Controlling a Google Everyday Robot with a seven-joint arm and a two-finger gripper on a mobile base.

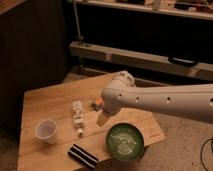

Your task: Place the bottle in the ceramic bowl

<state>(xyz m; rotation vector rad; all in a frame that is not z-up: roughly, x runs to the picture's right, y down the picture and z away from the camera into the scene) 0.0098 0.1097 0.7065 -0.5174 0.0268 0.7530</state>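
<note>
The bottle (pixel 77 116) is a slim clear one with a white cap, and it lies on its side on the wooden table (pixel 47 102), left of centre. The ceramic bowl (pixel 125 141) is green with pale rings inside and stands empty near the table's front right corner. My white arm reaches in from the right. My gripper (pixel 103 118) hangs high over the table, just right of the bottle and up-left of the bowl. It holds nothing that I can see.
A white translucent cup (pixel 46 131) stands upright at the front left. A black striped flat object (pixel 82 155) lies at the front edge. A small orange and grey item (pixel 95 103) lies behind my gripper. Dark shelving stands behind the table.
</note>
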